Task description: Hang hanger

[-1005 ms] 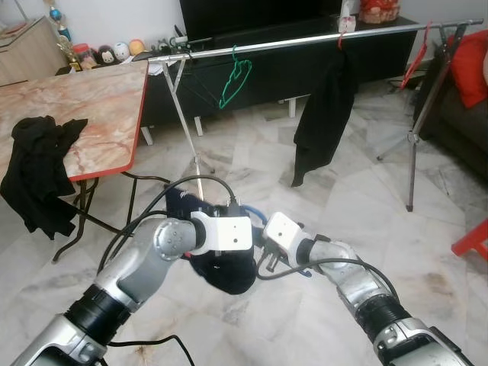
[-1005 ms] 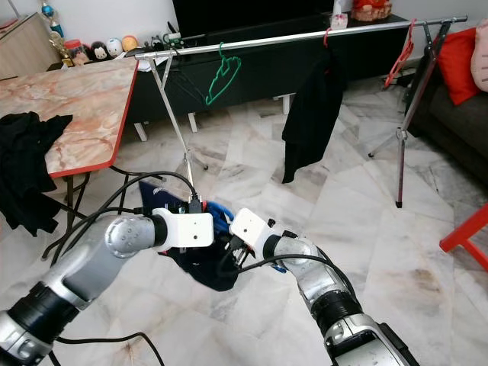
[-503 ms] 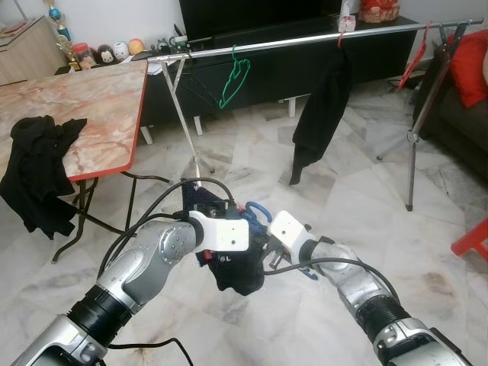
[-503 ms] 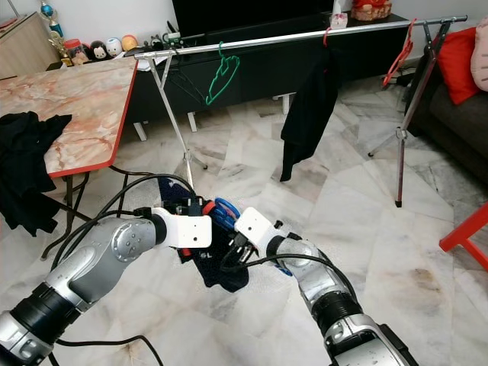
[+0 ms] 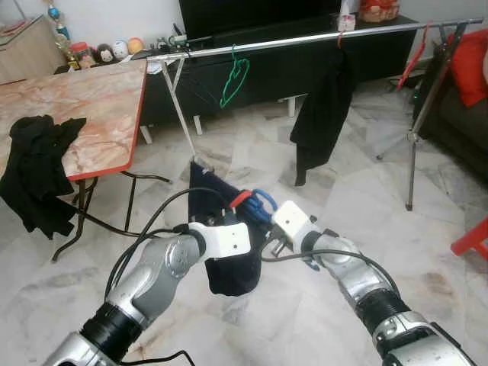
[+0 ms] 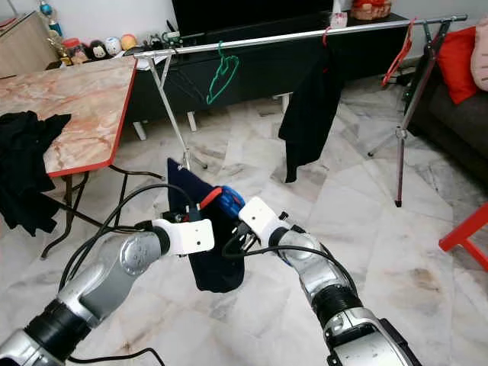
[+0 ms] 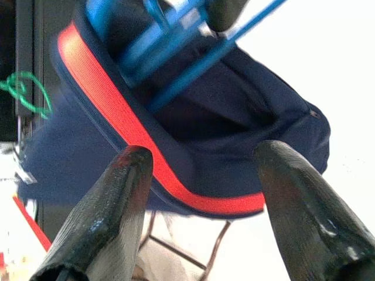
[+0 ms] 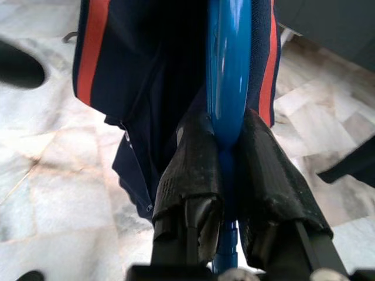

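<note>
right gripper: clamped from both sides on the blue hanger, fingers pressed against its bar; held out in front of the body, above the marble floor.
left gripper: spread wide, two black fingers apart with nothing between them; just beside the garment, level with the right gripper.
blue hanger: carried between the two arms, well short of the rail; hook poking out below the right gripper.
navy garment: draped on the blue hanger, red band along its edge, hanging down clear of the floor.
clothes rail: silver bar on tripod legs, across the room ahead, in front of a dark tv cabinet.
green hanger: hooked on the rail, bare, towards its left end.
black garment on rail: hanging near the middle, from a red hook.
red hanger: on the rail near its right stand.
table: marble-patterned top with red edge, to the left; black clothes heaped over its near edge.
</note>
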Controlling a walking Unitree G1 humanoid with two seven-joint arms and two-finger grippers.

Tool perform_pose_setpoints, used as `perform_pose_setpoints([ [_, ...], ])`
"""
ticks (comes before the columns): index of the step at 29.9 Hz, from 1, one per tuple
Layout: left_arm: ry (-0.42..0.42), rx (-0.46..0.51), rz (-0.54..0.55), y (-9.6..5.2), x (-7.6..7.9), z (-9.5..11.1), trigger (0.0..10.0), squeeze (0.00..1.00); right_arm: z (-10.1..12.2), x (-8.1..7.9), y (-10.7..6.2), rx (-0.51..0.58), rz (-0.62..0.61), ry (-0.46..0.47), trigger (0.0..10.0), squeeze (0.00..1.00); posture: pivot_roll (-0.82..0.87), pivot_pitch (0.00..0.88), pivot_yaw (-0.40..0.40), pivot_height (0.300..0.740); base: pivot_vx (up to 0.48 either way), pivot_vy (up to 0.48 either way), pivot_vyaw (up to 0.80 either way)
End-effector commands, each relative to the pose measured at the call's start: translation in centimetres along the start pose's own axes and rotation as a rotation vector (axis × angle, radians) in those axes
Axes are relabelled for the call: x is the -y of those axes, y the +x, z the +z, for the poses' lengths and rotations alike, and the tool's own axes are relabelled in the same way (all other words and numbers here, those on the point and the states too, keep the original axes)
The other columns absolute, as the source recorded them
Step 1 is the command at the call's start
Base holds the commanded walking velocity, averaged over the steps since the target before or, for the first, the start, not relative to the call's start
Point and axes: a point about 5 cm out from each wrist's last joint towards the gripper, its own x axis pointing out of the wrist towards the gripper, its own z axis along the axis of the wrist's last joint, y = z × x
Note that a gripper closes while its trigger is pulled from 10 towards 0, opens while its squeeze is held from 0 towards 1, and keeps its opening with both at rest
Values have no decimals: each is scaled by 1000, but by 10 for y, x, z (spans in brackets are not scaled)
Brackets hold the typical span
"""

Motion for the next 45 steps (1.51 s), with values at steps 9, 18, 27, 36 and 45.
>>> perform_pose_setpoints([
  [9,-259,-173,280,-6,-3,-21,10000,0,20,10,3,90,-67,37,0,0,-131,0,90,740,0,0,0],
  [18,-605,-144,303,4,14,-24,10000,0,26,-2,4,143,-25,89,0,0,-145,0,88,740,0,0,0],
  [27,-693,-85,299,8,22,-19,10000,0,26,-8,0,159,60,78,0,0,-149,0,78,740,0,0,0],
  [36,-676,-115,539,0,-7,-33,10000,0,22,-11,-2,139,79,77,0,0,-144,0,70,740,0,0,0],
  [45,-676,-97,462,6,1,-32,10000,0,31,-14,-2,160,116,60,0,0,-144,0,60,740,0,0,0],
])
